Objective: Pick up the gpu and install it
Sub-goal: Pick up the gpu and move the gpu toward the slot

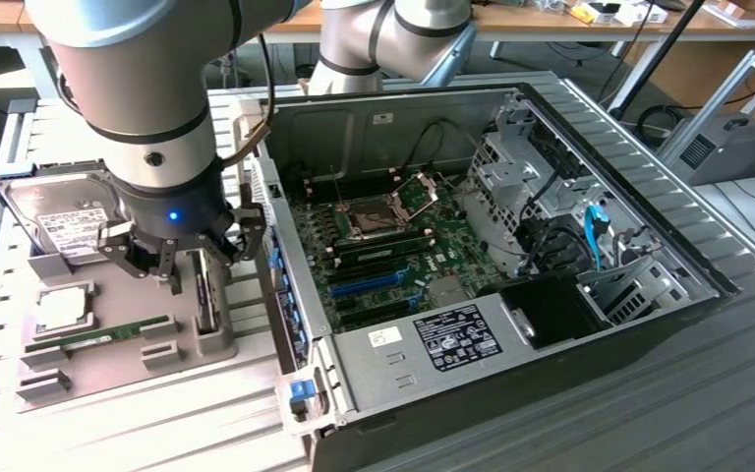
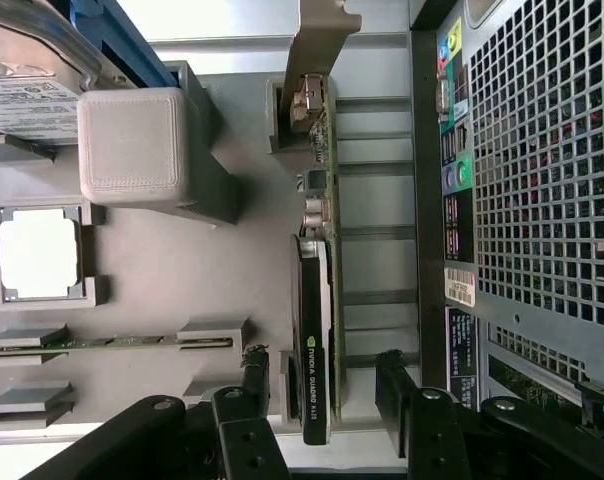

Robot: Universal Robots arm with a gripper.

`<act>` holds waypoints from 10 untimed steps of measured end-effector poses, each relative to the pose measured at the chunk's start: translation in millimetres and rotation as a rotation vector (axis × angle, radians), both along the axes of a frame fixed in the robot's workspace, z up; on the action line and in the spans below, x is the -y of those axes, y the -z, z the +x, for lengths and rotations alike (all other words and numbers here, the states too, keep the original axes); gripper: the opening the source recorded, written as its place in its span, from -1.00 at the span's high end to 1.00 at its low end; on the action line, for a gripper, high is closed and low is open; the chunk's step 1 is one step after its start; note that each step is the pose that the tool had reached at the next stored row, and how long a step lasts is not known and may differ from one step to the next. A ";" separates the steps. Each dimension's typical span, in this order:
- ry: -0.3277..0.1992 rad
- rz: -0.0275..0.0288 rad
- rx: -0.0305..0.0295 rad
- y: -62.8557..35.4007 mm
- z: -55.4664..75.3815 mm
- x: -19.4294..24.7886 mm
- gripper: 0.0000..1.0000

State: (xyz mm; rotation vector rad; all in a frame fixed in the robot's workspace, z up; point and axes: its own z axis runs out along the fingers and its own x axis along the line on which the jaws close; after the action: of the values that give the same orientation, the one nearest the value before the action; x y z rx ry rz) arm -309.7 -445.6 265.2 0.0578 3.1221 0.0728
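**Item:** The gpu [image 1: 204, 295] stands on its long edge in a slot of the grey fixture tray [image 1: 122, 290]. It is at the lower left of the exterior view's frame, just beside the outer wall of the open computer case [image 1: 640, 236]. It is not lifted and not installed.

**Jaws:** They are spread wide, one on each face of the card, at the end away from the silver bracket [image 2: 322, 40]. Both stand apart from the card and nothing is held. Whether they are level with the card or just above it cannot be told.

**Handling assessment:** The card is judged light and stiff, but fragile. The green board [image 2: 334, 200] is thin and carries exposed parts. The black fan shroud [image 2: 310, 330] looks smooth and may slip. The soundest hold appears to be across the thickness at the shroud, flat face to flat face, with firm but not crushing pressure. A hold this far off-centre may let the bracket end sag or swing.

**Other items:** The hard drive [image 1: 63, 221] and memory stick [image 1: 102, 334] sit in the tray, untouched.
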 end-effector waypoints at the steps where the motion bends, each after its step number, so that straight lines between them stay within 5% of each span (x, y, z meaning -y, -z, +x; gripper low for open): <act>1: 0.000 0.0000 0.0000 0.0 0.0 0.0 -0.11; 4: 0.000 0.0009 0.0002 0.6 -0.4 -0.8 -0.11; 10: 0.000 0.0013 0.0002 1.5 -0.5 -9.8 -0.11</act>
State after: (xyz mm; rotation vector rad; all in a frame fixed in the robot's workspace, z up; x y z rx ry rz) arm -310.3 -435.8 263.8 0.0579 3.1219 0.0748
